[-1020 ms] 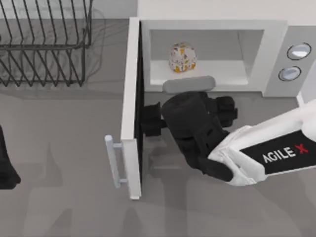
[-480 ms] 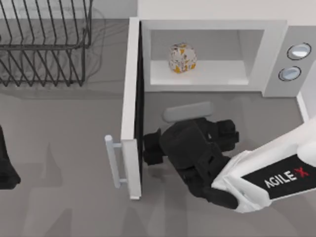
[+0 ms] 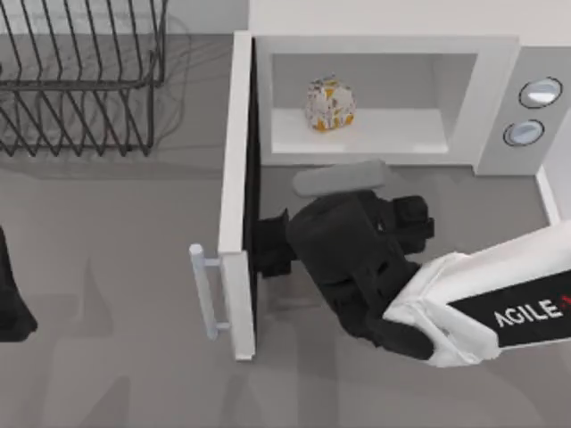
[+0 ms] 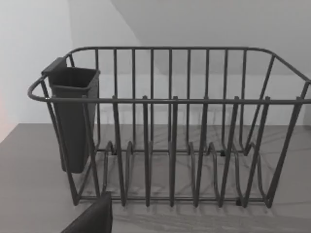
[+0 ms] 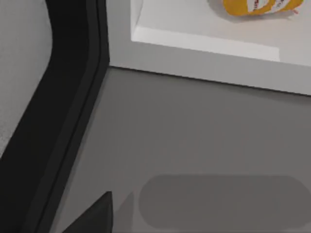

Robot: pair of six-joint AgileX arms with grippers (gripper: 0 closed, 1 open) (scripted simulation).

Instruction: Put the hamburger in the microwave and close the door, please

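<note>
Hamburger [image 3: 330, 103] already inside the microwave [image 3: 486, 107] cavity — door [image 3: 237, 196] wide open. Right gripper [image 3: 270, 242] against its dark inner face; fingers' state impossible to tell. Next — swing it shut.

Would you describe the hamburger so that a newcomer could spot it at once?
Find the large white microwave at the table's far right, its door swung open. On the pale cavity floor, towards the door side, sits the hamburger: a small, rounded, whitish lump blotched orange and yellow, the sole item inside.
</note>
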